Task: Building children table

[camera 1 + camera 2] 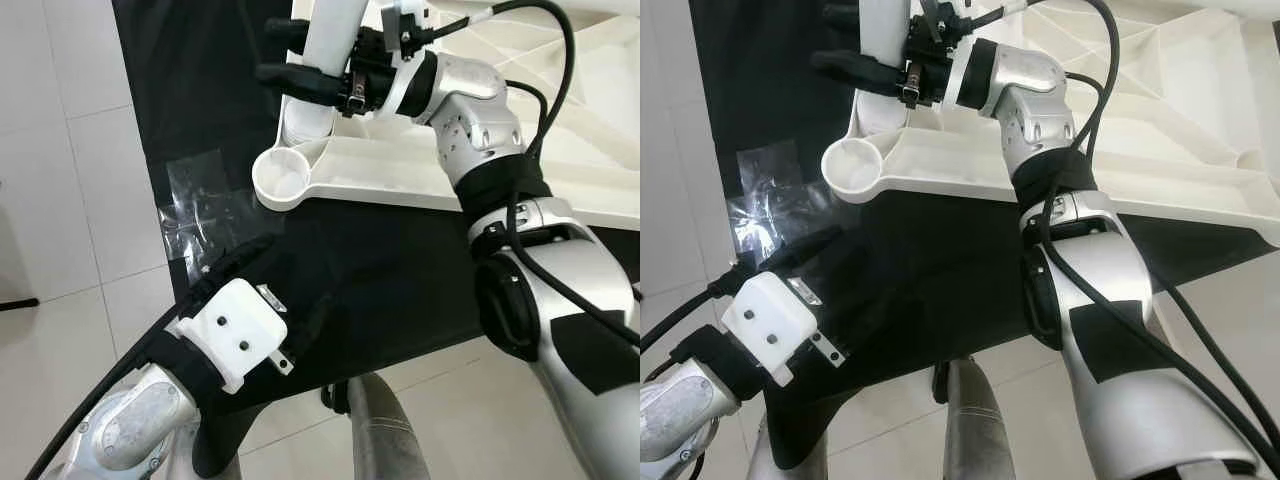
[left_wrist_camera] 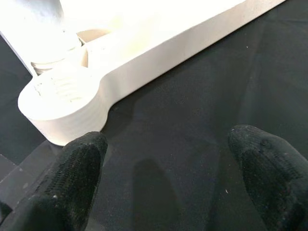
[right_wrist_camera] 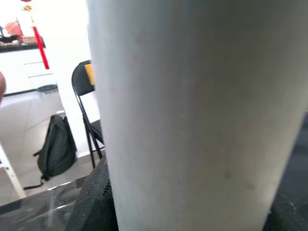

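- Closest to the camera is the left gripper (image 1: pixel 235 265), low on the robot's left, hovering over the black cloth (image 1: pixel 400 290). In the left wrist view its two black fingers (image 2: pixel 72 173) stand spread wide with just cloth between them, so it's released and holding nothing.
- That black cloth is spread flat on a table above a white tiled floor (image 1: pixel 60 230). Near the cloth's left edge there's a crinkly patch of clear plastic film (image 1: pixel 200 215).
- Just past the left gripper is a round empty socket (image 1: pixel 282 176) at the near-left corner of the white table top (image 1: pixel 420 170). The top lies underside-up on the cloth, ribs showing, and runs off toward the far right.
- Right behind that empty socket is the lower end of a white table leg (image 1: pixel 325 60). In the left wrist view you can see a threaded collar at that end of the leg.
- The right gripper (image 1: pixel 290 72) reaches across from the right arm and is clenched around that leg, with black fingers on either side. The right wrist view is basically a wall of white leg, with the finger pads at its base.
- Way in the back of the right wrist view: a black folding chair (image 3: pixel 86 106), a dark backpack (image 3: pixel 55 154) slumped on the floor beside it, and something red hanging (image 3: pixel 38 41) by a white wall.
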Controlling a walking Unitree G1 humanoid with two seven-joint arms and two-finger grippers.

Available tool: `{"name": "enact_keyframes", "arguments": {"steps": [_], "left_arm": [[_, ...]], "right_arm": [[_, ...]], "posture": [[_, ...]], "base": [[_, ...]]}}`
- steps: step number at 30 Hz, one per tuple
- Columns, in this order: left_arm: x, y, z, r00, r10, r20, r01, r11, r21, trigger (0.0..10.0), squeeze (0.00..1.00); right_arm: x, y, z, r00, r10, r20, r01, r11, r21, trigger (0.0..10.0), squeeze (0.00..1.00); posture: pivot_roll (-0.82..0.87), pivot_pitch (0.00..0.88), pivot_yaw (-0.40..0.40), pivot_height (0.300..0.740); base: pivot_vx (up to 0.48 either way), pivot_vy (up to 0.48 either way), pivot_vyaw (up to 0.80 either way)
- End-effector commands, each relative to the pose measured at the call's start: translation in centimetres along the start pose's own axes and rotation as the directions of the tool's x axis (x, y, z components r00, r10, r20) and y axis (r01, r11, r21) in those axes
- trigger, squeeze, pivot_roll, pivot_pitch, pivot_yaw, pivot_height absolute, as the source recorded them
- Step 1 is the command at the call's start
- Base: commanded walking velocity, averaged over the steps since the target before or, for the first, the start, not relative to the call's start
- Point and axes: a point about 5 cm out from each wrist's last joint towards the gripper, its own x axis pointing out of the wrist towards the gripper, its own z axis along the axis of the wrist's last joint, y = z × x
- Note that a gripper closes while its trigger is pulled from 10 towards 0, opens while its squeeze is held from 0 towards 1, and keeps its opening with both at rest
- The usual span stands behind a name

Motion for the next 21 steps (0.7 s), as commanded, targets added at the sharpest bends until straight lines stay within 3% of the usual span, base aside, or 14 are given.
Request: {"name": "enact_keyframes", "arguments": {"steps": [1,12,18,21], "left_arm": [[-0.2,-0.4,-0.1,1.000,-0.020,0.001,0.020,1.000,-0.002,10.0,0.00],[0.2,-0.1,-0.2,1.000,-0.016,0.010,0.016,1.000,0.011,10.0,0.00],[0.8,0.4,-0.6,1.000,-0.003,0.022,0.002,0.999,0.032,10.0,0.00],[0.8,0.5,-0.8,1.000,0.004,0.021,-0.004,1.000,0.031,10.0,0.00]], "right_arm": [[0.4,0.5,0.1,0.996,0.042,0.080,-0.044,0.999,0.021,10.0,0.00],[-0.3,-0.2,1.6,0.977,0.006,0.213,-0.025,0.996,0.086,10.0,0.00],[-0.7,-1.1,3.1,0.929,-0.109,0.352,0.063,0.988,0.140,10.0,0.00],[-0.7,-1.0,3.1,0.927,-0.111,0.359,0.064,0.988,0.141,10.0,0.00]], "posture": [[0.21,0.474,-0.121,0.740],[0.21,0.439,-0.122,0.740],[0.22,0.393,-0.120,0.740],[0.22,0.385,-0.119,0.740]], "base": [[0.000,0.000,0.00],[0.000,0.000,0.00],[0.000,0.000,0.00],[0.000,0.000,0.00]]}}
